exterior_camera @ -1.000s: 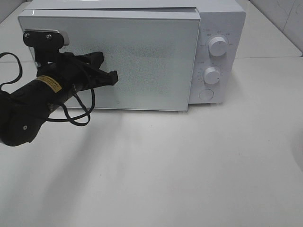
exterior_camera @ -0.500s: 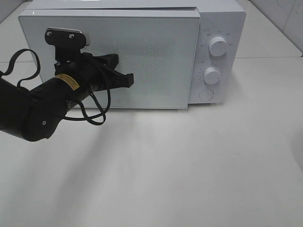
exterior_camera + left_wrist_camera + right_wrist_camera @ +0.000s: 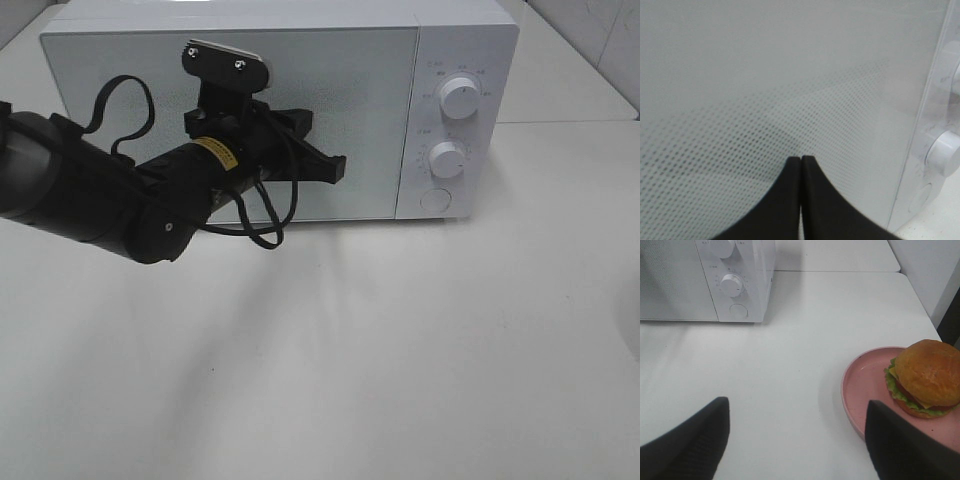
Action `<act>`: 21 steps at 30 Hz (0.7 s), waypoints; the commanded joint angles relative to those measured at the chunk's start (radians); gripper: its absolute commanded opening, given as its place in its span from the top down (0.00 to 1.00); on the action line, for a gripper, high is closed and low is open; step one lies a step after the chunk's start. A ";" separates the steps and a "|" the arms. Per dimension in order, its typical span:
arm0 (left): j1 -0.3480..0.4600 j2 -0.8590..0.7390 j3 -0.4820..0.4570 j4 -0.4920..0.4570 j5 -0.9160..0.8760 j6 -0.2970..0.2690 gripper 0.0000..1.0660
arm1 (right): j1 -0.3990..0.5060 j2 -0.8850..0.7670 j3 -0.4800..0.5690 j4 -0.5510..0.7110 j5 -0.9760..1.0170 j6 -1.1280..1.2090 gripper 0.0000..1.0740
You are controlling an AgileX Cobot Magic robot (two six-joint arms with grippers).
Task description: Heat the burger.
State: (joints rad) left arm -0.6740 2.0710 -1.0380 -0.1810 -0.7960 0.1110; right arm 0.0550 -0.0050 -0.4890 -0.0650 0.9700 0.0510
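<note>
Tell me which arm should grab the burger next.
Right. The right pincer stands open, and the burger sits on the pink plate close by in its wrist view. The left pincer is shut, tips at the closed microwave door, with no burger in sight.

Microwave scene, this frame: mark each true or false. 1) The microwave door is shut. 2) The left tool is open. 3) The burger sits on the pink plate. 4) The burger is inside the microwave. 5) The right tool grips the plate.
1) True: the microwave door sits flush.
2) False: the left tool has its fingers pressed together, just in front of the door.
3) True: the burger rests on the pink plate.
4) False: it is out on the table.
5) False: the right tool is open and holds nothing.
</note>
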 commanded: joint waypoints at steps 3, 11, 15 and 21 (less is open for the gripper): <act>0.006 0.011 -0.080 -0.166 -0.071 0.001 1.00 | 0.000 -0.029 0.000 -0.001 -0.008 -0.007 0.31; -0.056 0.005 -0.083 -0.176 -0.069 0.034 1.00 | 0.000 -0.029 0.000 -0.001 -0.008 -0.007 0.31; -0.092 -0.020 -0.083 -0.189 -0.044 0.111 1.00 | 0.000 -0.029 0.000 -0.001 -0.008 -0.007 0.31; -0.139 -0.073 -0.081 -0.189 0.034 0.177 1.00 | 0.000 -0.029 0.000 -0.001 -0.008 -0.007 0.31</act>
State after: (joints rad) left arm -0.8020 2.0130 -1.1130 -0.3620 -0.7770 0.2760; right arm 0.0550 -0.0050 -0.4890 -0.0650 0.9700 0.0510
